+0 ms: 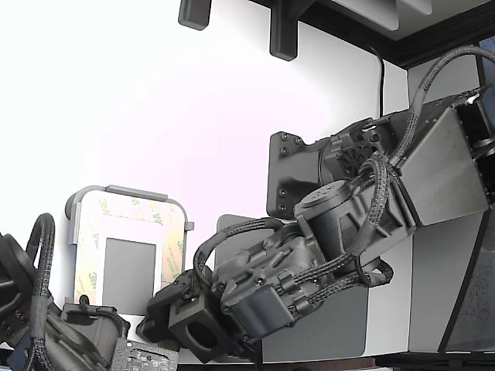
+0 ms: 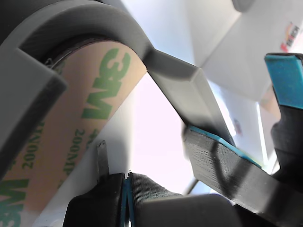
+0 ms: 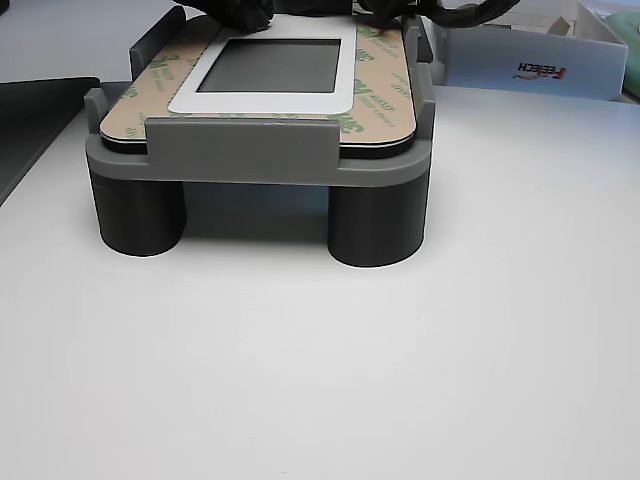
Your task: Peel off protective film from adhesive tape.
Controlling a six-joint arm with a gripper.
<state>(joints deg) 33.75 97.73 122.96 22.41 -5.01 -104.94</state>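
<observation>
Peeling hadn't really started when I looked: the film point(image 3: 383, 95) lay flat all round the tray point(image 3: 240, 160), my pincer point(image 2: 189, 156) closed, empty.

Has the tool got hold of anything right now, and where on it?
Cannot be told for sure. In the wrist view the tool looks shut beside the protective film at the tray's corner, but no pinched liner edge shows.

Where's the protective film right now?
In the exterior view, lower left, the protective film frames the dark square panel on the grey tray.
</observation>
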